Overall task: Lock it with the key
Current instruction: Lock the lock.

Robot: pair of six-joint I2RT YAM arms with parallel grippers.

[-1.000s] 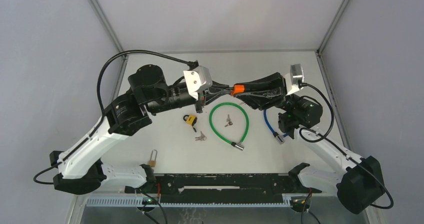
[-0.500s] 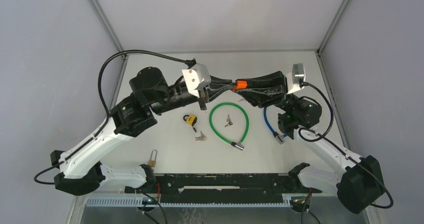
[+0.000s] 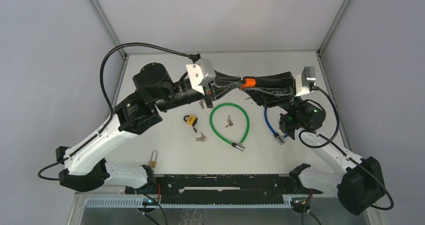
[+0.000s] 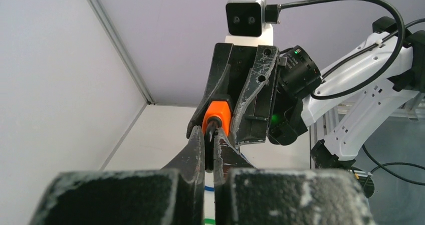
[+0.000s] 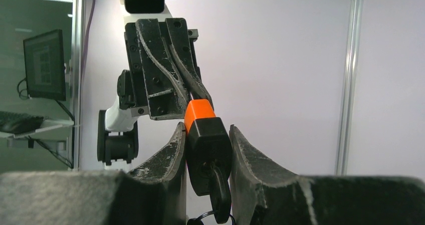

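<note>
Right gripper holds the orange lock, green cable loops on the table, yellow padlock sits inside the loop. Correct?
No. The yellow padlock lies outside the green cable loop, to its left in the top view. The right gripper does hold the orange lock.

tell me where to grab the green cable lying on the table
Probably the left arc of the green cable, from straight above, with the jaws across it. It lies flat on the table in an open loop. It is thin enough to straddle, and nothing touches it there. Stay off the keys inside the loop and the metal end, which looks bulkier.
</note>
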